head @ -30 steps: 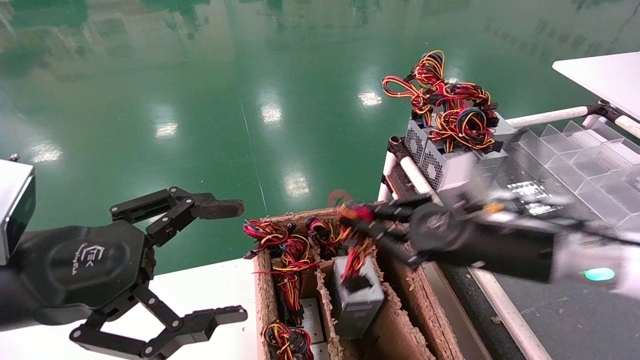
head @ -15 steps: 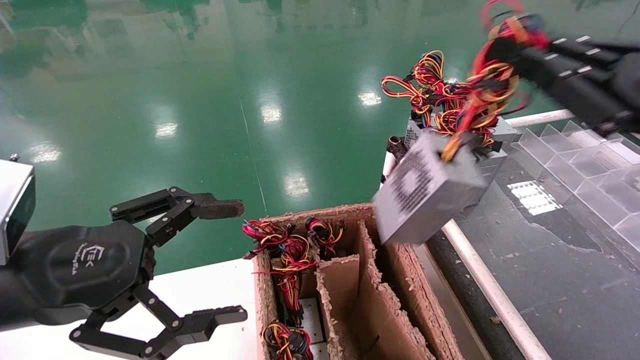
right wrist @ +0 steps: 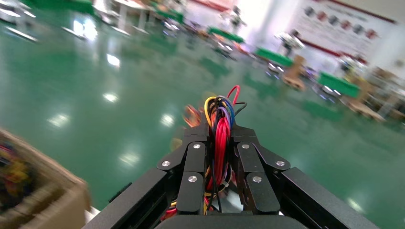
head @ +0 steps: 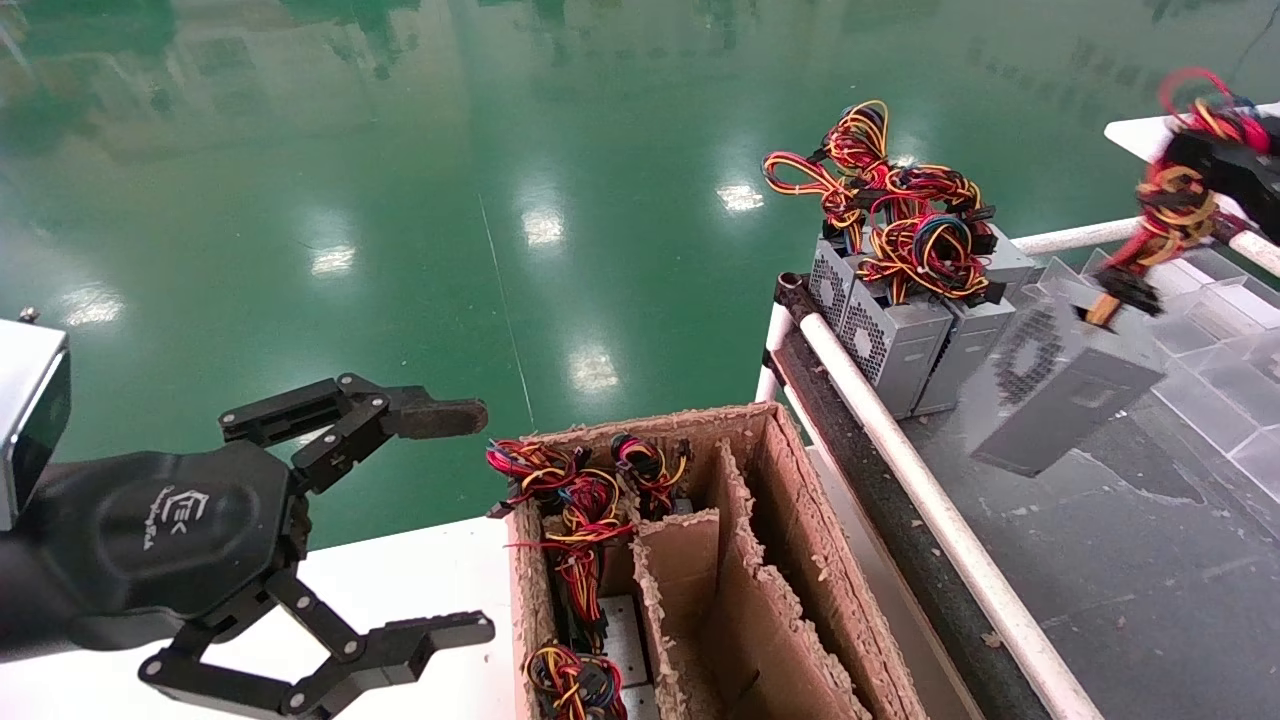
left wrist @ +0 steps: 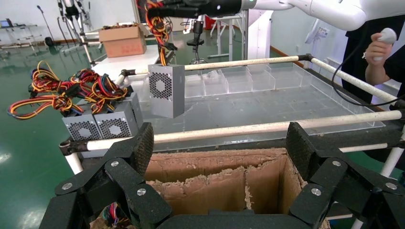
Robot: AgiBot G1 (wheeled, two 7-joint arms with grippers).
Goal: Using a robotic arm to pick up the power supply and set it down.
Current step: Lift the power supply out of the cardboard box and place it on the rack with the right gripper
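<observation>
The power supply (head: 1060, 385), a grey box with a round vent grille, hangs tilted in the air over the dark table top at the right. It dangles from its red, yellow and black wires (head: 1165, 205). My right gripper (head: 1200, 160) is shut on that wire bundle (right wrist: 219, 138), high at the right edge. In the left wrist view the same power supply (left wrist: 166, 90) hangs below the right gripper (left wrist: 165, 10), clear of the table. My left gripper (head: 440, 520) stays open at the lower left, beside the cardboard box (left wrist: 215, 171), holding nothing.
Several alike grey supplies (head: 900, 330) with tangled wires stand at the dark table's far left corner. A white pipe rail (head: 900, 470) edges that table. Clear plastic bins (head: 1180, 300) lie behind. The divided cardboard box (head: 760, 560) holds more wire bundles (head: 570, 500). A person (left wrist: 382, 43) stands beyond.
My right gripper lifted the power supply by its wires out of the cardboard box, then swung it up and right over the dark table. The left arm has not moved.
</observation>
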